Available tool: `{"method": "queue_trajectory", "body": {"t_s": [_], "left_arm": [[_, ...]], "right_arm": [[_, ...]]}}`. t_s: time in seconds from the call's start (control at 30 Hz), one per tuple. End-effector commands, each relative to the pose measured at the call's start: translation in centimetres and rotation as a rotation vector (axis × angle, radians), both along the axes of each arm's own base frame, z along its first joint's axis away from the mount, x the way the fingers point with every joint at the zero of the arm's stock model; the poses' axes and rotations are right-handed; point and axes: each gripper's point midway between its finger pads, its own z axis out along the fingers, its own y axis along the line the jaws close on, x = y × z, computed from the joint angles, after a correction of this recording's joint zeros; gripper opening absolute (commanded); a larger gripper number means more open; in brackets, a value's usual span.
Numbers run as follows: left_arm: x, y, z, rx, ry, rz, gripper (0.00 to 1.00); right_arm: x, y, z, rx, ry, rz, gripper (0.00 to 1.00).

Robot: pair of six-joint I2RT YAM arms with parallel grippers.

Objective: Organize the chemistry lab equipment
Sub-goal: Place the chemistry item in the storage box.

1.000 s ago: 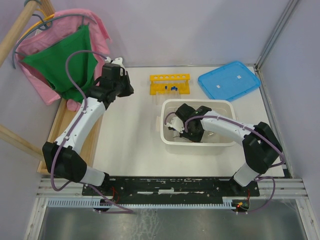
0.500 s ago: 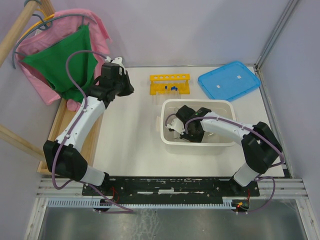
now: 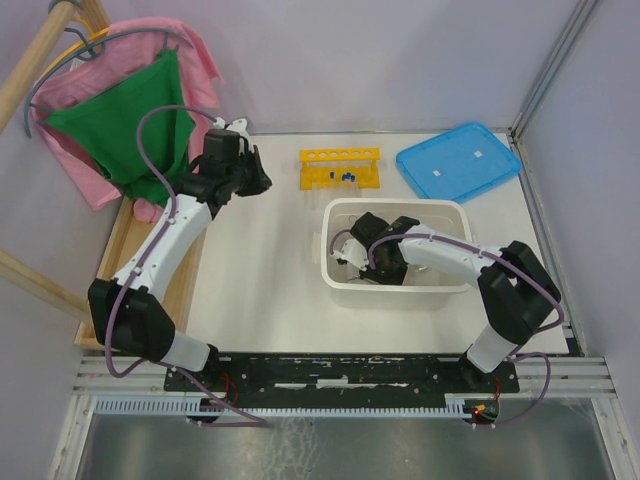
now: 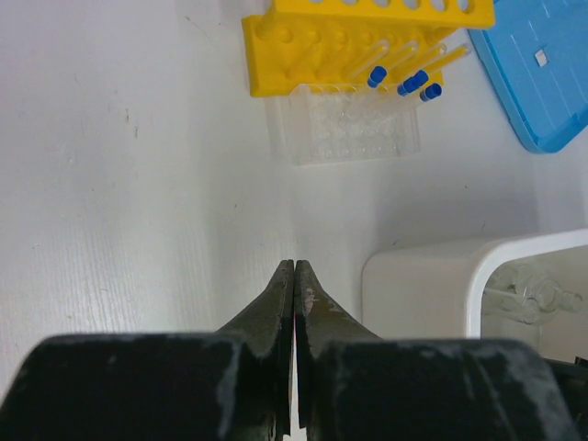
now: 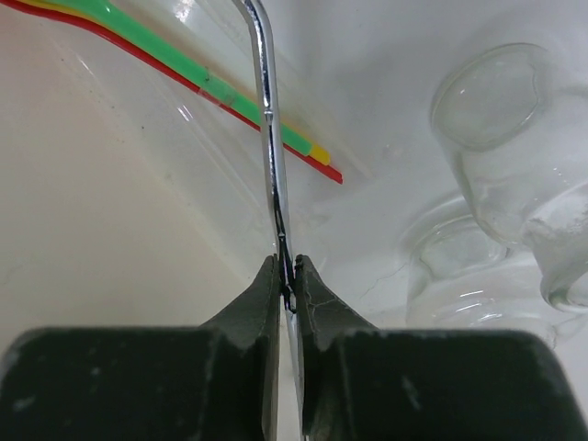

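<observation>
The yellow test-tube rack (image 3: 340, 160) (image 4: 276, 64) stands at the back of the table with blue-capped clear tubes (image 3: 347, 176) (image 4: 409, 83) leaning in it. My left gripper (image 3: 262, 180) (image 4: 294, 265) hangs shut and empty to the rack's left. My right gripper (image 3: 347, 262) (image 5: 288, 266) is down inside the white tub (image 3: 395, 293), its jaws closed on the thin strip of the metal tongs (image 5: 269, 119). A thin red rod (image 5: 322, 171) lies along a green and yellow stick beside them. Glass flasks (image 5: 496, 156) lie on the tub floor to the right.
A flat blue lid (image 3: 458, 160) (image 4: 542, 83) lies at the back right. A clear ridged plastic piece (image 4: 344, 129) sits in front of the rack. Green and pink cloths (image 3: 120, 120) hang at the back left above a wooden tray (image 3: 120, 250).
The left arm has stayed almost in place. The right gripper has stayed in the tub, its wrist turning a little.
</observation>
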Motion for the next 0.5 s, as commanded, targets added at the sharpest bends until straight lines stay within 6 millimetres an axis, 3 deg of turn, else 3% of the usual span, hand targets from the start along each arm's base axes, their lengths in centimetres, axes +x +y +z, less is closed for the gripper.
{"method": "queue_trajectory", "body": {"t_s": [0.0,0.23,0.47], "left_arm": [[0.6,-0.8,0.4,-0.034,-0.029,-0.037,0.03],[0.5,-1.0,0.4,-0.041,-0.028,-0.050,0.03],[0.4,-1.1,0.4,-0.052,-0.022,-0.053,0.03]], "right_arm": [[0.0,-0.6,-0.4,-0.032,0.012,-0.019,0.15],[0.0,-0.6,-0.3,-0.031,0.002,-0.024,0.29],[0.9,-0.6,0.8,-0.013,-0.064,-0.042,0.34]]}}
